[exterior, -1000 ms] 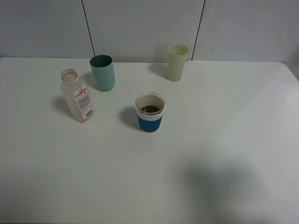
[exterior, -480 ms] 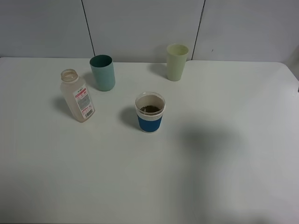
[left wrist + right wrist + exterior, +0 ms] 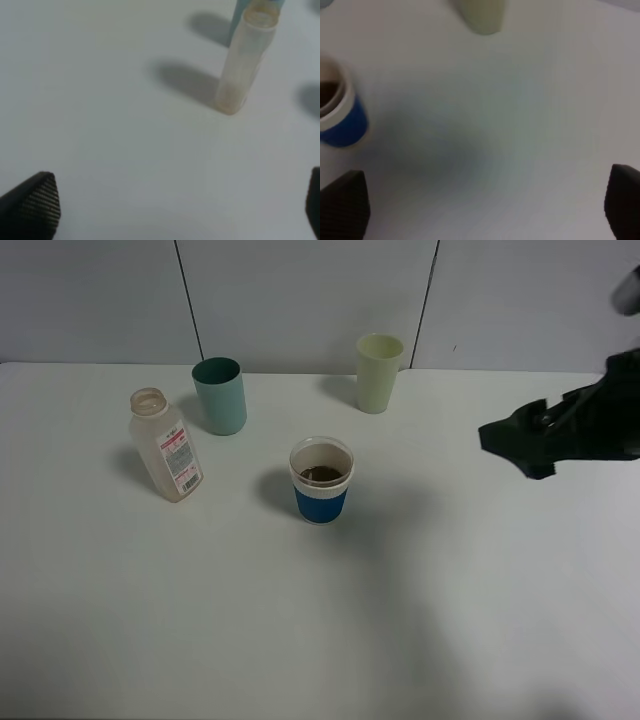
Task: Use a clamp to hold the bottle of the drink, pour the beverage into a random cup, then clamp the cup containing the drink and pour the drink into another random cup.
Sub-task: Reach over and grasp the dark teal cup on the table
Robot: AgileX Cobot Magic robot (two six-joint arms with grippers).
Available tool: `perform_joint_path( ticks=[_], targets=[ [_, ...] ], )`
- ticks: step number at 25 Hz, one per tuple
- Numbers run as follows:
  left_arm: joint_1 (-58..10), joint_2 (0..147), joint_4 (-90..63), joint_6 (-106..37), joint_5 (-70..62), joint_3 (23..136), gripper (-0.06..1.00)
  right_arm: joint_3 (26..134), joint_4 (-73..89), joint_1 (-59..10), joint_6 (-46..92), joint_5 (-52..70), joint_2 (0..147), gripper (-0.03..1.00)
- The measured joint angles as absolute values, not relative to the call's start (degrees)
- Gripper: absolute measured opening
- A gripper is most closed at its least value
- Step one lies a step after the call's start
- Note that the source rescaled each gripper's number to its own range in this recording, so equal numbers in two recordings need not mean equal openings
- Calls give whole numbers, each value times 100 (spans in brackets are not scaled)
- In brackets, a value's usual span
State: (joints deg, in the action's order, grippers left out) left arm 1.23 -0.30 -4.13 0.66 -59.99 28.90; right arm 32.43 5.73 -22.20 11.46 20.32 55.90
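Hovers near the table (image 3: 450, 590) edge, right gripper (image 3: 515, 448) spread, empty, well apart from the blue-banded cup (image 3: 321, 502). Holds left gripper (image 3: 172, 206) spread too, seemingly short of the bottle (image 3: 243, 60).

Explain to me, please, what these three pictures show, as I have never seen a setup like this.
This is a robot with two arms, each ending in a two-finger gripper. One picture comes from a camera high above the white table; the other two from cameras on the wrists, looking past each gripper's dark fingertips. On the table stand an uncapped clear bottle, a teal tumbler, a pale green tumbler and a blue-banded white cup holding brown beverage. In the high view the right gripper hangs over the table's right side, apart from every cup. The left gripper shows only in its own wrist view, facing the bottle. Both are open and hold nothing.
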Motion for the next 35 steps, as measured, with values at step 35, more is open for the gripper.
perform_joint_path(
  ticks=[35],
  targets=[
    [123,-30,-413,66,-5999,2890,100,3249,374,-3348,1127,-627,9368,100]
  ],
)
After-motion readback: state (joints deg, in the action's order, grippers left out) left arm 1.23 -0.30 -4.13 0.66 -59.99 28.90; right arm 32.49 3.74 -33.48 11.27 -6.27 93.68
